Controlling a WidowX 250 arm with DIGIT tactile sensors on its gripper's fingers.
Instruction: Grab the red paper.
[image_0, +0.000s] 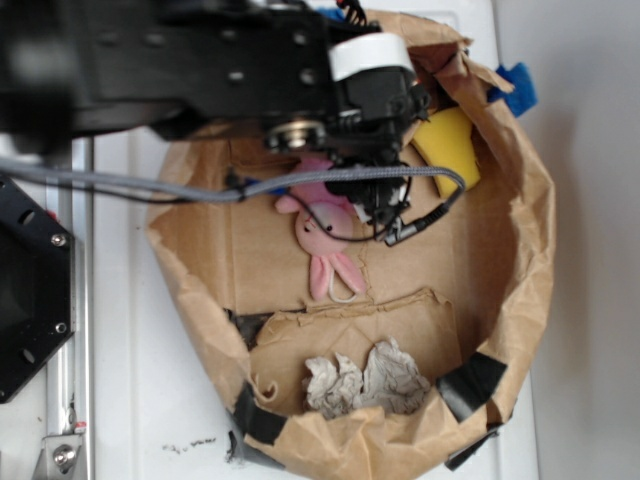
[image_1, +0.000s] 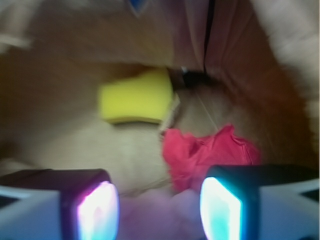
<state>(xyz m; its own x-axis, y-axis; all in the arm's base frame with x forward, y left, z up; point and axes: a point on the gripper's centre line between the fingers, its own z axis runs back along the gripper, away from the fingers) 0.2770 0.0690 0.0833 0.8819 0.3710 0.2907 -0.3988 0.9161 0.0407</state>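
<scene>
One red paper (image_1: 210, 152) was found, a crumpled wad lying on the brown paper floor of the bag, seen only in the wrist view; in the exterior view the arm hid it. It lay just ahead of the tool (image_1: 159, 207) and off to the side of its centre line, partly behind one fingertip (image_1: 220, 207). The tool's fingers stood apart and held nothing. In my judgement the wad was light, soft and springy, would crush readily without damage, and offered no slippery face. The best hold appeared to be across its bulkier middle, not the thin loose edges, which could tear or slide out. A yellow sponge (image_1: 135, 97) lay just beyond the wad, near but seemingly not touching. The pink plush bunny (image_0: 325, 245) lay beneath the arm. Two grey-white crumpled paper balls (image_0: 365, 380) sat side by side in the walled paper bag (image_0: 525, 240).
</scene>
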